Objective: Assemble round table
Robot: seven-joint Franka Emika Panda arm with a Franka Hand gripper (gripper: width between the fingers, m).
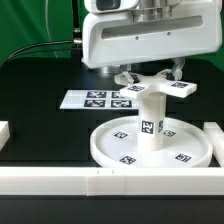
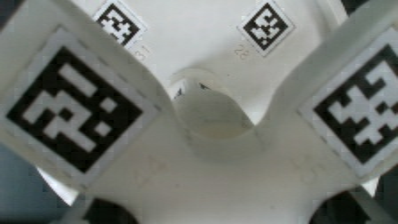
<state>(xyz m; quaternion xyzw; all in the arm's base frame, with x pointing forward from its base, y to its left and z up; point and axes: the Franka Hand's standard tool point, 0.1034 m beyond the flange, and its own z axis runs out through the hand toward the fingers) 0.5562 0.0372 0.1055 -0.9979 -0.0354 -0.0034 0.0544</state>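
The large round disc (image 1: 120,148) lies flat on the black table near the front. The short post (image 1: 151,125) stands upright in its middle. The cross-shaped piece (image 1: 160,88) is held level just above the post, with its tagged arms spread out. My gripper (image 1: 152,79) hangs straight over it, with the hand's body just above the arms. The fingers reach down at the cross's centre and seem closed on it; their tips are hidden. In the wrist view the cross (image 2: 214,150) fills the picture, with the post's top showing between two arms in the middle.
The marker board (image 1: 100,99) lies flat behind the disc toward the exterior view's left. White border rails run along the front (image 1: 110,183), the left (image 1: 4,132) and the right (image 1: 213,135) of the workspace.
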